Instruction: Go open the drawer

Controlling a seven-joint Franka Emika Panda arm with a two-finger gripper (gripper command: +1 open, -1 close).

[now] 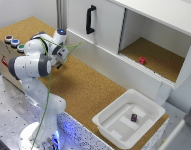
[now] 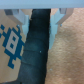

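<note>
I cannot make out the drawer with certainty in either view. My gripper (image 1: 59,63) hangs pointing down over the cork tabletop (image 1: 85,85) toward the exterior view's left, close to the arm's own elbow. In the wrist view the gripper (image 2: 39,20) is partly closed, its pale fingers (image 2: 20,17) holding something between them. Below it runs a dark band (image 2: 37,55), flanked by a light wooden surface with a blue printed pattern (image 2: 11,42) on one side and cork (image 2: 70,55) on the other.
A white cabinet stands behind the table with a black handle (image 1: 90,19) on its door and an open compartment holding a small red block (image 1: 142,60). A white tray (image 1: 112,120) with a dark block (image 1: 134,117) sits at the exterior view's right. Three coloured buttons (image 1: 14,43) are at the left.
</note>
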